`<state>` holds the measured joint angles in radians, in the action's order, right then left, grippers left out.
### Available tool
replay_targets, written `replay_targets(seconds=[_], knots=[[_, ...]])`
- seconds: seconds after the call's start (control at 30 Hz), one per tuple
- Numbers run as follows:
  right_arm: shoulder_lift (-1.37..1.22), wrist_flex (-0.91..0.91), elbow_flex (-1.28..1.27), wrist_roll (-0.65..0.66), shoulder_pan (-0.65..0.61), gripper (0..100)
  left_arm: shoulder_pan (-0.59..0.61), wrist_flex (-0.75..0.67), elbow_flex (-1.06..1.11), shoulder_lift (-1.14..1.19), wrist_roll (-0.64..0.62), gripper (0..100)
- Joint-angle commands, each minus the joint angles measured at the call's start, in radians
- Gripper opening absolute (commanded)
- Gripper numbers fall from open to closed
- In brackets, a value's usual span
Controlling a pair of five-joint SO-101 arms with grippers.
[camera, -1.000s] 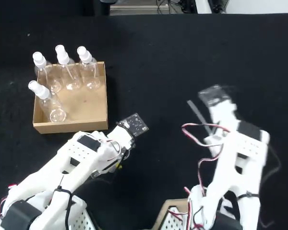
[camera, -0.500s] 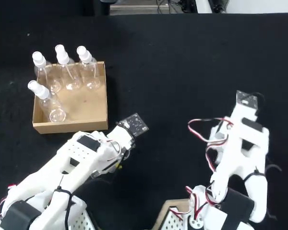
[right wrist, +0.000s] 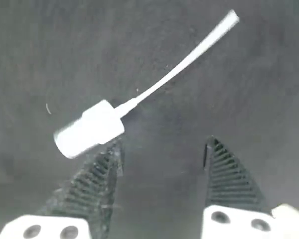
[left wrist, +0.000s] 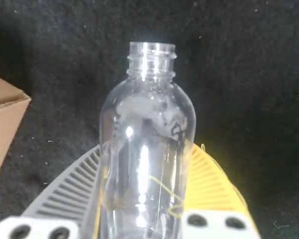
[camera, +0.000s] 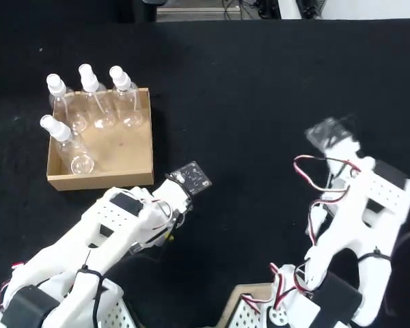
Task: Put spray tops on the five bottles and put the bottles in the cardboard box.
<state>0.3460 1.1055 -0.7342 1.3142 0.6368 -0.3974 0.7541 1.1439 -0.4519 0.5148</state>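
A clear bottle [left wrist: 147, 134] with a bare threaded neck sits between the grey and yellow fingers of my left gripper [left wrist: 147, 149], which is shut on it. In the high view that arm [camera: 123, 219] lies just in front of the cardboard box [camera: 99, 181]. A white spray top [right wrist: 89, 130] with its long dip tube lies flat on the black table. My right gripper [right wrist: 164, 144] hovers over it, open, with one fingertip right beside the cap. The right arm [camera: 362, 205] stands at the right of the table.
Several bottles with white spray tops [camera: 89, 82] stand along the far and left sides of the box; its near right part is bare cardboard. A corner of the box [left wrist: 2, 124] shows beside the held bottle. Black cloth covers the table.
The right arm has swung rightward and then part of the way back, its body ending farther right. The left arm and the bottle have stayed still.
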Motion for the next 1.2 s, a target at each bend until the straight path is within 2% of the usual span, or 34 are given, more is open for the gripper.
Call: replay_targets(seconds=[0.0,0.1,0.2,0.37,0.7,0.93,1.1,1.17], knots=[[0.056,-0.058,-0.053,0.488,0.044,23.0,0.027,-0.034,0.024,0.005,-0.008,3],[0.056,-0.063,-0.101,0.677,0.034,23.0,0.027,-0.034,0.024,0.005,-0.008,3],[0.053,-0.064,-0.12,0.761,-0.028,22.7,0.027,-0.034,0.024,0.005,-0.008,3],[0.047,-0.115,-0.131,0.764,-0.094,22.6,0.027,-0.034,0.024,0.005,-0.008,3],[0.047,-0.387,-0.341,0.769,-0.112,22.6,0.027,-0.034,0.024,0.006,-0.008,3],[0.088,-0.377,-0.329,0.761,-0.107,22.5,0.027,-0.034,0.021,0.011,-0.006,3],[0.189,-0.224,-0.289,0.775,-0.112,22.5,0.027,-0.034,0.019,0.011,-0.005,3],[0.234,-0.141,-0.263,0.842,-0.11,22.5,0.027,-0.034,0.021,0.011,-0.005,3]])
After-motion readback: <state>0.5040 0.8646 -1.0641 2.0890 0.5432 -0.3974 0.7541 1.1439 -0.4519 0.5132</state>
